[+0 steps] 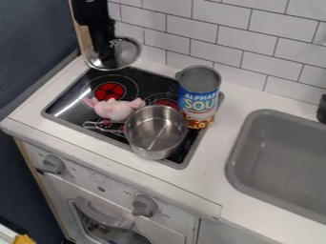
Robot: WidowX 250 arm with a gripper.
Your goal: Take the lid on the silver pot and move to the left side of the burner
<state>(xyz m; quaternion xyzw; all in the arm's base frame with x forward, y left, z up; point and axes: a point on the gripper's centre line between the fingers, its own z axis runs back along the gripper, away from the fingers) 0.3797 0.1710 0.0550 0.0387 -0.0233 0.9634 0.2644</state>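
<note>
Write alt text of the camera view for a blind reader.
A gripper overlaps the silver lid at the back left of the stove. The uncovered pot sits on the stove, beside a pink plush toy and a soup can.

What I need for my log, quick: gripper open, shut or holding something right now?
Gripper: holding the metal lid.

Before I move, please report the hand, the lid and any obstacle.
Hand at lid, back-left of stove. Pot uncovered. Pink toy, soup can close beside pot.
</note>
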